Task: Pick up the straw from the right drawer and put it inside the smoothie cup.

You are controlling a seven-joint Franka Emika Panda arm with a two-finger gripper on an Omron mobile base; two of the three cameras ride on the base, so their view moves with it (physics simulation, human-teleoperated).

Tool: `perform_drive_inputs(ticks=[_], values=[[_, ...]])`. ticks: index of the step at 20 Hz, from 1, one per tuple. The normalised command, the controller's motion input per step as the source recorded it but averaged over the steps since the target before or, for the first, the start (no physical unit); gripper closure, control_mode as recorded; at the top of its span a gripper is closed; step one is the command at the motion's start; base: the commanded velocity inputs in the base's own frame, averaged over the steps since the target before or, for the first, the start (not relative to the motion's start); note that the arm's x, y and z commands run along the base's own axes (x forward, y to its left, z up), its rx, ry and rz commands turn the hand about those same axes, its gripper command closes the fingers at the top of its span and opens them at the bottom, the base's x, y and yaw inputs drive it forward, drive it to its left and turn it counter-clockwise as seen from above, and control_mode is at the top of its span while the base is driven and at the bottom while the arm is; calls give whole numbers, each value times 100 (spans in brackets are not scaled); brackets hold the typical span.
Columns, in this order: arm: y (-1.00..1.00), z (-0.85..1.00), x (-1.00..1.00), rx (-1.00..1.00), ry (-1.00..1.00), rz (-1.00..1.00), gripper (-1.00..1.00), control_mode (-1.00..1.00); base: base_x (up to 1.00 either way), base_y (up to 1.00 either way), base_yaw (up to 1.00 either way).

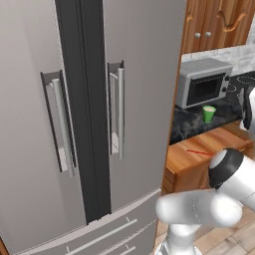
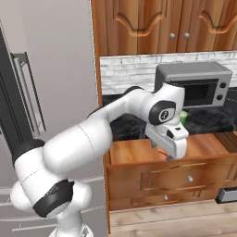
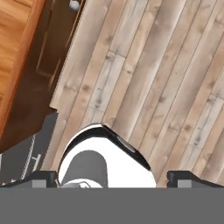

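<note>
While the arm hangs over the front edge of the open drawer, here is what I'm watching.

Straw: one straw (image 1: 199, 152), thin and red, lying flat in the right drawer (image 1: 199, 149) toward its back edge, nothing touching it.
Gripper: one gripper (image 2: 171, 155), at the drawer's front edge and pointing down past it; in the hand view its two fingertips (image 3: 41, 177) stand wide apart with my own white base and plank floor between them, holding nothing.
Cup: one smoothie cup (image 1: 209, 113), green, upright on the dark counter (image 1: 191, 124) near its front edge, just in front of the one microwave (image 1: 203, 82).
Risk, aim: the hand looks at the floor, not the straw, so a descent from here would likely miss or knock the drawer front.
Risk, grip: that stick is very slim and lies flat; the fingertips could close above it or roll it away.
Risk, cup: light and tapered, it could tip if the straw or a finger catches its rim.
</note>
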Motion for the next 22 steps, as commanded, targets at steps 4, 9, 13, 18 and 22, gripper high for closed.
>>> perform_drive_inputs(ticks=[4, 9, 13, 18, 22], values=[[-32, -49, 61, 0, 0, -8, -100, -100, 0, 0, 0], [-12, -50, 52, 0, 0, -6, -100, -100, 0, 0, 0], [-2, -59, 34, 0, 0, -3, -100, -100, 0, 0, 0], [0, -53, 25, -4, -1, 0, -100, -100, 0, 0, 0], [0, -21, 15, -3, -2, 0, -100, -100, 0, 0, 0]])
